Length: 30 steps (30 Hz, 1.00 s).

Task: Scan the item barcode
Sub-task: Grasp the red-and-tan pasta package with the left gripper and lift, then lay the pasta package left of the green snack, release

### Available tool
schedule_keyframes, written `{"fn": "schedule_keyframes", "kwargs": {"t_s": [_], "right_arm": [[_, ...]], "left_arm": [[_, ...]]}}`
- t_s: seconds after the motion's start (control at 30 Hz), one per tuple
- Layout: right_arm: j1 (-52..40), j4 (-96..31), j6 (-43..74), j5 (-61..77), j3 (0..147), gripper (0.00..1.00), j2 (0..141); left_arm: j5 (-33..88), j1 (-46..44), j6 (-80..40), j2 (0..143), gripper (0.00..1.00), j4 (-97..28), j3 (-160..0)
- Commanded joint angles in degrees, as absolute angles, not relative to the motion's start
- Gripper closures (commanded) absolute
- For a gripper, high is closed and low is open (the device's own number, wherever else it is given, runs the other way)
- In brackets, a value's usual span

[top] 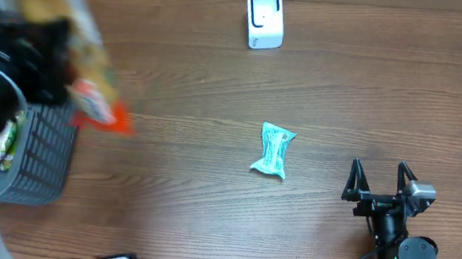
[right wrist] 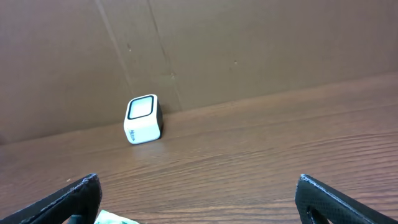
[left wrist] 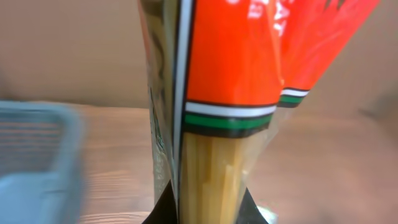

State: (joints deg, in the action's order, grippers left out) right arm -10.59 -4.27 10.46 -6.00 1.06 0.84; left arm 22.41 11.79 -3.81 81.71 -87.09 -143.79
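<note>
On the far left stands one grey basket with holes in its sides. Something green and white peeks out of it, but it is too hidden to count what is inside.

Just above the basket is the left hand. Its two black fingers are pressed together on one long pack of spaghetti, pinching it near the middle. The pack is clear where the yellow sticks show, and its top part is bright orange-red with white, black and green stripes. It is up in the air over the left edge of the worktop, by the basket and well apart from the scanner. From above it looks blurry.

Next comes one small white scanner. It stands upright at the back of the worktop, near the middle, and its face has a dark frame.

In the middle of the worktop lies one small blue-green pack, crinkled and flat. Nothing touches it.

On the right, near the front edge, is the right hand. Its two fingers are spread wide and hold nothing. It points toward the scanner.

So there are two hands, one basket, one spaghetti pack, one scanner and one little pack.

The worktop is brown wood with long lines running across it. Behind it stands a plain brown wall that looks like cardboard, with a few creases.
</note>
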Motion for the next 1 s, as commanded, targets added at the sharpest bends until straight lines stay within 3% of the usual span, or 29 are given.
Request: {"fn": "schedule_keyframes", "kwargs": {"t_s": [0.0, 0.2, 0.43, 0.77, 0.9, 0.97], "right_arm": [[-10.87, -3.92, 9.96, -6.39, 0.45, 0.00, 0.16], [-10.87, -3.92, 9.96, -6.39, 0.45, 0.00, 0.16], [-10.87, -3.92, 9.96, -6.39, 0.45, 0.00, 0.16], [-10.87, -3.92, 9.96, -6.39, 0.45, 0.00, 0.16], [-10.87, -3.92, 9.96, -6.39, 0.45, 0.00, 0.16], [-10.87, -3.92, 9.96, -6.39, 0.45, 0.00, 0.16]], "left_arm": [[23.22, 2.94, -7.94, 83.37, 0.96, -88.16, -143.17], [16.84, -7.66, -11.25, 87.26, 0.96, -89.30, -135.46], [10.83, -18.81, -18.20, 93.58, 0.96, -82.37, -120.25], [9.91, -25.02, -29.47, 104.42, 0.96, -58.22, -93.67], [11.97, -25.15, -31.77, 109.27, 0.96, -53.04, -90.37], [13.85, -25.15, -31.75, 110.87, 0.87, -52.58, -90.39]]}}
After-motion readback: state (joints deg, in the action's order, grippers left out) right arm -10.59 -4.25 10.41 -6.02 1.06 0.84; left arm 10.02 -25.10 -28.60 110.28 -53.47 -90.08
